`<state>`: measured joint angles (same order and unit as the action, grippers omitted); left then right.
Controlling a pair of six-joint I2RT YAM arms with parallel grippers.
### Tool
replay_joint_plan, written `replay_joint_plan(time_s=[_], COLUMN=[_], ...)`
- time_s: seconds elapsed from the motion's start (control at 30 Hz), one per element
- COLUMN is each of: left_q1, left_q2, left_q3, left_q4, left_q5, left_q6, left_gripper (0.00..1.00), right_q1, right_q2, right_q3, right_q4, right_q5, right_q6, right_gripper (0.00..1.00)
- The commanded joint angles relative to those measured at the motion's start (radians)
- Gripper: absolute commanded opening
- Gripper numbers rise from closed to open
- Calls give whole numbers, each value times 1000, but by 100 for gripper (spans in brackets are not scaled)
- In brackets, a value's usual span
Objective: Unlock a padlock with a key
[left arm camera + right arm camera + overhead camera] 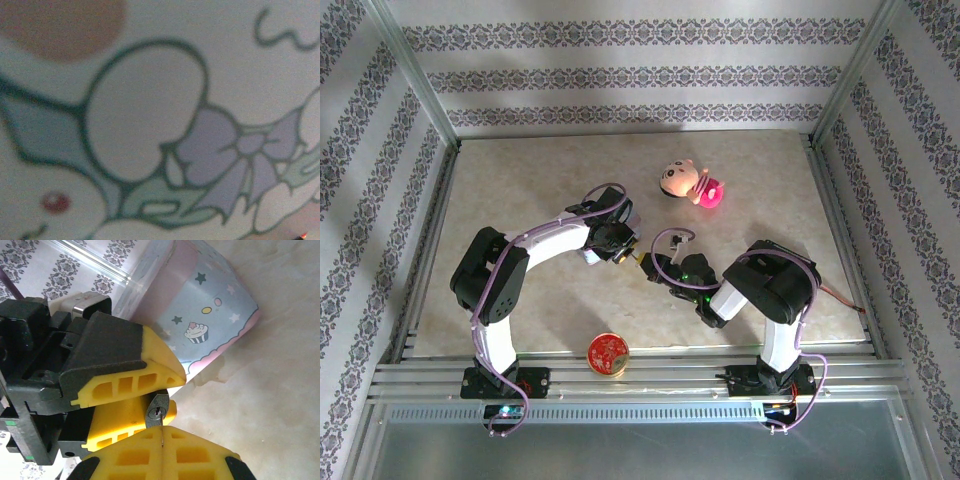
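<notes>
At the bottom of the right wrist view, our right tool [162,430] was pinched shut on a thin metal sliver we took for the key [162,441]. Just above it, mid-frame, the left tool [167,395] clamped the padlock [157,411], keyhole facing us. We judged the tip should line up with that slot, then push in straight and slowly. The blue tin [210,315] stood behind, upper right.

Top camera is looking down from high behind the arm bases [505,380] at the whole table [520,180]. Left wrist camera is sitting tight against a blurred cartoon print [150,115]. Right wrist camera is facing mid-table, close past the right gripper [162,440], overlapping the top view.
</notes>
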<state>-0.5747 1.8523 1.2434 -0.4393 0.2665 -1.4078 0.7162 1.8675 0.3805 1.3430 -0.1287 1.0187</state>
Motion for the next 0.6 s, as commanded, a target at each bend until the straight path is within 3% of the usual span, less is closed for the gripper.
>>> replay_joint_plan(time_s=[0.0, 0.57], left_q1=[-13, -13], left_q2=[24, 31], left_q3=[-10, -12], left_q4=[-7, -6], left_q5=[94, 96], left_q6=[-62, -64], left_gripper=[20, 21], right_q1=[5, 5], right_q2=[10, -19], right_q3=[10, 5], right_q4=[43, 44], right_q5=[-2, 6], right_q6=[4, -14], right_gripper=[0, 0])
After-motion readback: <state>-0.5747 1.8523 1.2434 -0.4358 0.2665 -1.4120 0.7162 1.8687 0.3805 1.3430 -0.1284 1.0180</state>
